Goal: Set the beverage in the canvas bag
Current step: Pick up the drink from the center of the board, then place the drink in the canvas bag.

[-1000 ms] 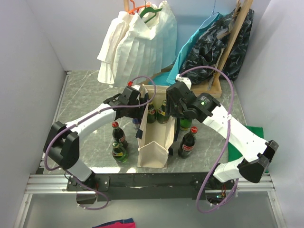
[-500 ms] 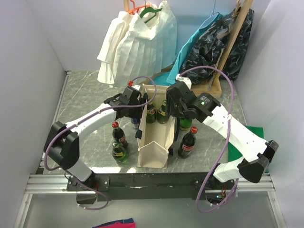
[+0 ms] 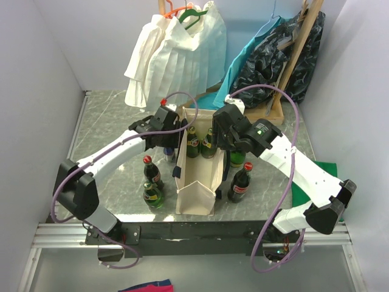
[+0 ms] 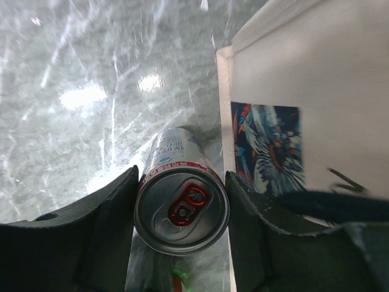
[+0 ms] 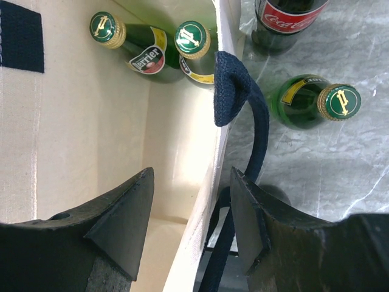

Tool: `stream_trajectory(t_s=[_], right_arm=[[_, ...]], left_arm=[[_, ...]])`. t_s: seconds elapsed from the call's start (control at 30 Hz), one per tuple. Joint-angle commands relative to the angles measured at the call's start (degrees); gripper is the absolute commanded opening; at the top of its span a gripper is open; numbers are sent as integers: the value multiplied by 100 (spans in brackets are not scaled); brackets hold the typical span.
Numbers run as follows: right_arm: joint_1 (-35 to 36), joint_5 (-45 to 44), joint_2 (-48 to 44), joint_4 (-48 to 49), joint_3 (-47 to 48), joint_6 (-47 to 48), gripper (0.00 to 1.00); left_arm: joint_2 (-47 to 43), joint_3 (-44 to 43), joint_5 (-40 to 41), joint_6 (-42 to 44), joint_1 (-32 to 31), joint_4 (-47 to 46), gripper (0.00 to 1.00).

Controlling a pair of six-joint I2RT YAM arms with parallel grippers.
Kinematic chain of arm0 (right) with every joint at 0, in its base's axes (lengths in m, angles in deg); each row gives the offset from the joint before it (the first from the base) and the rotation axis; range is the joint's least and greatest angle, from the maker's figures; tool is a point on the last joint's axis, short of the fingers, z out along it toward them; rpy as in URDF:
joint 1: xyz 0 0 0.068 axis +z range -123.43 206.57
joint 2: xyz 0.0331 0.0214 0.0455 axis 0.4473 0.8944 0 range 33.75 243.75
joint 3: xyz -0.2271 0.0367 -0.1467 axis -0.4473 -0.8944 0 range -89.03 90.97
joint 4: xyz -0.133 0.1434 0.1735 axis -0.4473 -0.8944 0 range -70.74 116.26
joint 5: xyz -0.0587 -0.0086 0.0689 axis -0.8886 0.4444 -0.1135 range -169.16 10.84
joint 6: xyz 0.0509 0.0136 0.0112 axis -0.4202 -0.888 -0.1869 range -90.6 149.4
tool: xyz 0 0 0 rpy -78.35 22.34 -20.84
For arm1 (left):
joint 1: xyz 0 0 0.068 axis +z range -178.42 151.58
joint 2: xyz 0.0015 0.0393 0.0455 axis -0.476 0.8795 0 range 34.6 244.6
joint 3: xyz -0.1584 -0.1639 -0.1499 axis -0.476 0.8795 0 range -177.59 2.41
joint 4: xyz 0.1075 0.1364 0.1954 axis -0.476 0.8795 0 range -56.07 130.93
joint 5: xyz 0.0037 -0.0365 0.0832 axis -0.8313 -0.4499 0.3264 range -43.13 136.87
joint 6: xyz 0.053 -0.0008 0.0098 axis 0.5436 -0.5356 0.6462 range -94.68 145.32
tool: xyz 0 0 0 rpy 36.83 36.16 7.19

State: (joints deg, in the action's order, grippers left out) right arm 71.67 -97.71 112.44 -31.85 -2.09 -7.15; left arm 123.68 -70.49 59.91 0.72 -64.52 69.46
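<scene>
Observed left hand (image 4: 182,181) clenched on soda can (image 4: 181,214) just beside canvas bag (image 4: 304,61); right hand (image 5: 189,179) released, straddling bag's side wall.

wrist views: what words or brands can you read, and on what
"Perrier": label of a green bottle in the bag.
"Coca-Cola": red label of the dark bottle outside the bag, partly cut by the frame edge.
Green caps: a curly mark, perhaps "P".
Can: side print too blurred to read.
</scene>
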Motion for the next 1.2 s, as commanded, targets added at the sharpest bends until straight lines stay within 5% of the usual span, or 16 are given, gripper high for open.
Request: stream_trajectory(t_s=[0.0,1.17], right_arm=[[-28,-35,-214,194,-80,-9,60],[-28,53,-452,546,-537,-115,62]], left_arm=[[-505,-540,164,113,-20,-20,1],[-1235,-1261,226,386,103,490,1]])
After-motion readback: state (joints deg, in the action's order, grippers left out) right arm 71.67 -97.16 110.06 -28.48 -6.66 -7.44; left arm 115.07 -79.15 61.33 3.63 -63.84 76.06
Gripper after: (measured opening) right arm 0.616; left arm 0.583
